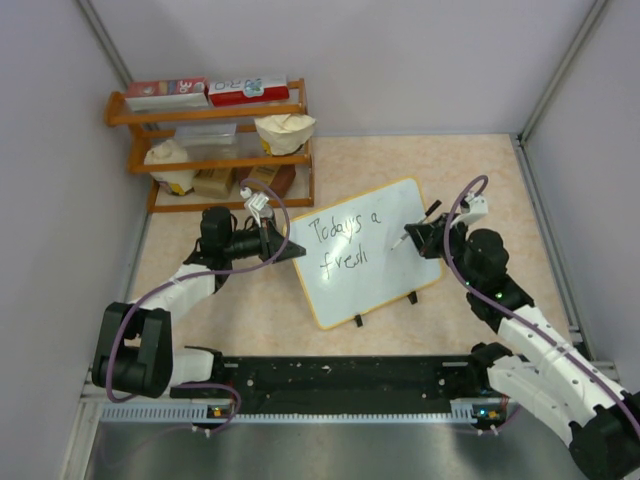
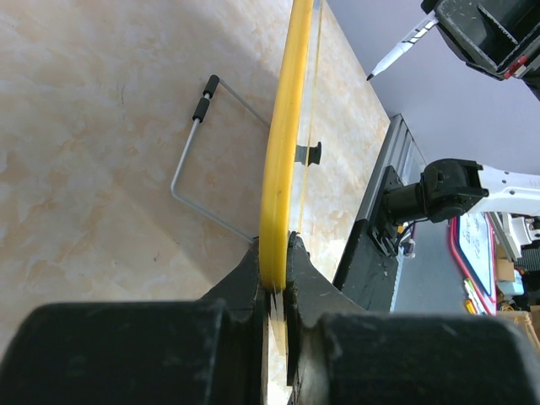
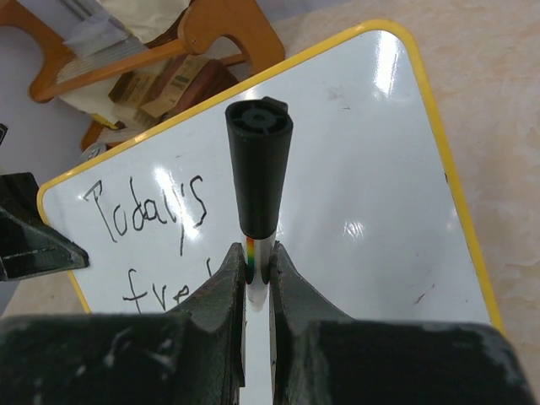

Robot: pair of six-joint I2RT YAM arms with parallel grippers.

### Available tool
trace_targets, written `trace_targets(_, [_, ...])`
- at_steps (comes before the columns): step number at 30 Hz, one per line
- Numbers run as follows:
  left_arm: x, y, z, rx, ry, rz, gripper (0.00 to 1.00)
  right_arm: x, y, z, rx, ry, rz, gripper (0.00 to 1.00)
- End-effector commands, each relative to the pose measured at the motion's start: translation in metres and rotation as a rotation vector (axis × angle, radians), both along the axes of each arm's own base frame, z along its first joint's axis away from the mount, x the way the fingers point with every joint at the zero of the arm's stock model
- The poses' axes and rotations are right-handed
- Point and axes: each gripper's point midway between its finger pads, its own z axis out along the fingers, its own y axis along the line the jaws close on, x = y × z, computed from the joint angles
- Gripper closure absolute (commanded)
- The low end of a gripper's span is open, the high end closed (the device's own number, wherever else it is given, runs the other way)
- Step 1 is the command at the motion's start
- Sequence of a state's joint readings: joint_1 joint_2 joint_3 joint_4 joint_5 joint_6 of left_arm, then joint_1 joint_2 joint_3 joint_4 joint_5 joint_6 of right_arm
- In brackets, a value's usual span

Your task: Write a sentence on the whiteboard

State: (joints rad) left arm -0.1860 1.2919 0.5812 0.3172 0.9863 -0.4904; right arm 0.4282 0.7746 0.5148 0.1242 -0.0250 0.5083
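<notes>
The whiteboard [image 1: 400,215] stands tilted mid-table on black clip feet, yellow frame all round. On it the sentence [image 1: 343,240] reads "Todays a" over "fresh" in black. My left gripper [image 1: 292,250] is shut on the board's left edge; the yellow frame [image 2: 283,143] runs up from between the left gripper's [image 2: 276,270] fingers. My right gripper [image 1: 420,236] is shut on a black-capped white marker [image 1: 408,237], whose tip points at the board just right of "fresh". In the right wrist view the marker [image 3: 257,169] rises from my right gripper [image 3: 259,266] over the whiteboard [image 3: 363,152] and the writing [image 3: 152,211].
A wooden shelf [image 1: 210,140] with boxes and bags stands at the back left, close behind the left arm. Grey walls close both sides. A black rail [image 1: 340,380] runs along the near edge. A wire stand [image 2: 202,160] props the board from behind.
</notes>
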Motion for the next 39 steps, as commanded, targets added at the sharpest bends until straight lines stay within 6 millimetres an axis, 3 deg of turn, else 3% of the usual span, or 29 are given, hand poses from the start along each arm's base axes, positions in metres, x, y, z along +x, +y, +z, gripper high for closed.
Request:
trace_targets(1, [0.003,0.007,-0.026,0.109,-0.072,0.019,1.0,0.003,-0.003,0.008,-0.004,-0.039,-0.004,1.0])
trace_targets(10, [0.004,0.007,-0.026,0.109,-0.068,0.021,1.0,0.015,0.007,0.016,-0.021,-0.054,0.012,1.0])
trace_targets(19, [0.004,0.007,-0.028,0.111,-0.062,0.019,1.0,0.018,0.025,0.044,-0.049,-0.183,-0.015,1.0])
trace_targets(29, [0.004,0.007,-0.029,0.11,-0.06,0.016,1.0,0.028,0.021,0.031,-0.043,-0.201,-0.096,1.0])
trace_targets(39, [0.004,0.007,-0.028,0.11,-0.064,0.018,1.0,0.031,0.032,0.015,-0.058,-0.163,-0.078,1.0])
